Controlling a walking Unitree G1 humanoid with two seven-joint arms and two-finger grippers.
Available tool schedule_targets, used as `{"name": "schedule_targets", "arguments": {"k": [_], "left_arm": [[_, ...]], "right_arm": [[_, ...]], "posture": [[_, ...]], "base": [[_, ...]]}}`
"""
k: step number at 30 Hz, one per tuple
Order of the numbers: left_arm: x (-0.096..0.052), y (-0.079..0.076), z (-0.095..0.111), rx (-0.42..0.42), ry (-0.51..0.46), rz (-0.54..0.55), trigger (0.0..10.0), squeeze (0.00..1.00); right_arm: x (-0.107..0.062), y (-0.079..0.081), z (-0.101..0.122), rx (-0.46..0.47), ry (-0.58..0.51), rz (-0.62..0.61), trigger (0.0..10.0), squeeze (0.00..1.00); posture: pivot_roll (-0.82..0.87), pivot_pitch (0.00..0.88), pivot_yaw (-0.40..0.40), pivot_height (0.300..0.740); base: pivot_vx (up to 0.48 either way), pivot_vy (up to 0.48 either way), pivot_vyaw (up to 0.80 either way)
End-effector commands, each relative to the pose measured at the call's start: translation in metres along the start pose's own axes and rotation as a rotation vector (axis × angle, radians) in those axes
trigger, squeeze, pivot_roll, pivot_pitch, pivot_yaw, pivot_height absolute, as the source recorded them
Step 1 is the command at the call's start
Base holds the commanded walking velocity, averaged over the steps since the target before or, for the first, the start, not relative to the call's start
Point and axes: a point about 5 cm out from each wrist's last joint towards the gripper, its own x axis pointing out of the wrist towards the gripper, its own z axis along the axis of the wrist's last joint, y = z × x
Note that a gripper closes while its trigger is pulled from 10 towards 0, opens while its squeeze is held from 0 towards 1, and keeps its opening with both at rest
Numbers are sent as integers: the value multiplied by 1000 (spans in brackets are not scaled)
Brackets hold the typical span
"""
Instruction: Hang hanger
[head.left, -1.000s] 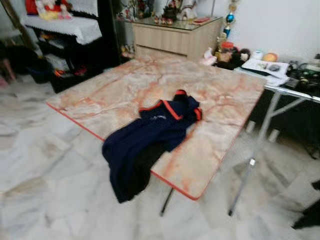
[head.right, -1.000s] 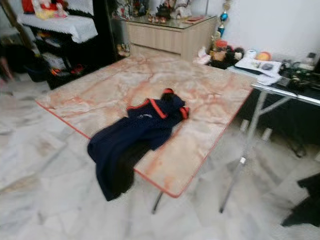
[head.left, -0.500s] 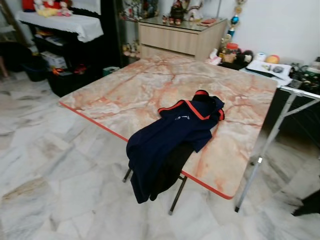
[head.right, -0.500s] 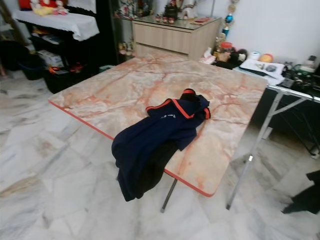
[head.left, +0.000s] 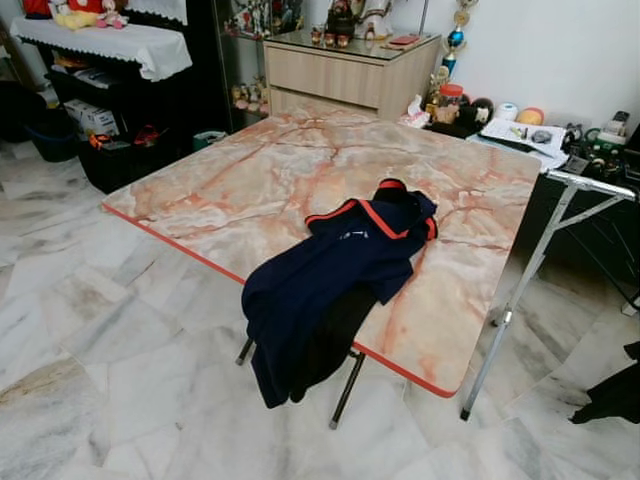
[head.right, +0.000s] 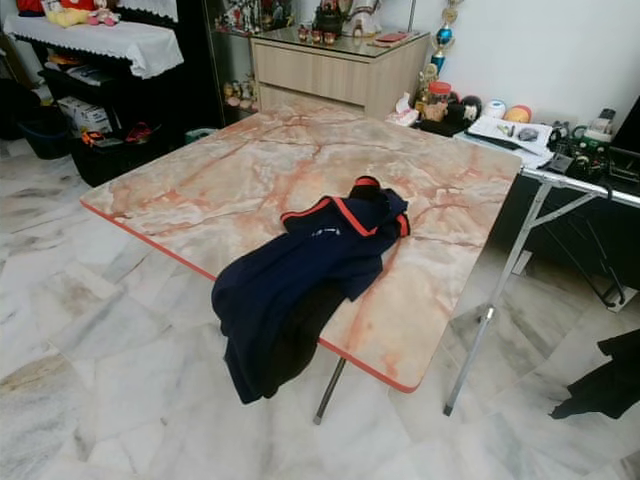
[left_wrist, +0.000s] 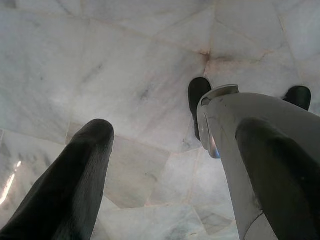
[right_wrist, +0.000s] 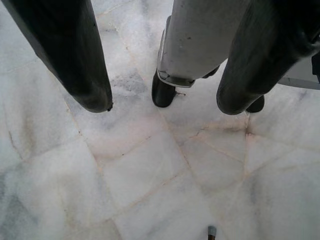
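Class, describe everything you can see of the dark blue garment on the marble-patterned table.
The garment is dark navy cloth with orange-red trim around its collar and a small pale mark on the chest. It lies crumpled, collar end toward the middle of the table. Its lower part hangs over the table's red-edged near side, draping toward the floor beside the metal legs. Nothing else touches it.

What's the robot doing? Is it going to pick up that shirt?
Nothing is being handled yet. A dark blue shirt with orange trim lies on the marble-patterned table, partly hanging over the near edge. The robot stands a little way off on the tiled floor, facing the table. Both arms hang at its sides: the left gripper and the right gripper are open, empty and pointed down at the floor. I can't make out a hanger.
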Motion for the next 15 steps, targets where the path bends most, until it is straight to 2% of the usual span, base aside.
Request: {"name": "schedule_targets", "arguments": {"k": [1, 5, 8, 11, 15], "left_arm": [[0, 2, -4, 18, 19, 3, 10000, 0], [0, 2, -3, 13, 18, 3, 10000, 0], [0, 2, -3, 13, 20, 3, 10000, 0], [0, 2, -4, 15, 23, 2, 10000, 0], [0, 2, -4, 15, 25, 2, 10000, 0]], "right_arm": [[0, -1, 0, 1, -2, -1, 10000, 0], [0, 1, 3, -29, -9, 5, 10000, 0], [1, 7, 6, -50, -19, 10, 10000, 0], [2, 20, 6, -70, -17, 34, 10000, 0], [2, 22, 4, -68, -10, 42, 10000, 0]], "posture": [[111, 0, 6, 740], [111, 0, 4, 740], [109, 0, 4, 740], [110, 0, 2, 740], [113, 0, 3, 740]], "base": [[0, 0, 0], [0, 0, 0], [0, 0, 800], [0, 0, 800], [0, 0, 800]]}}
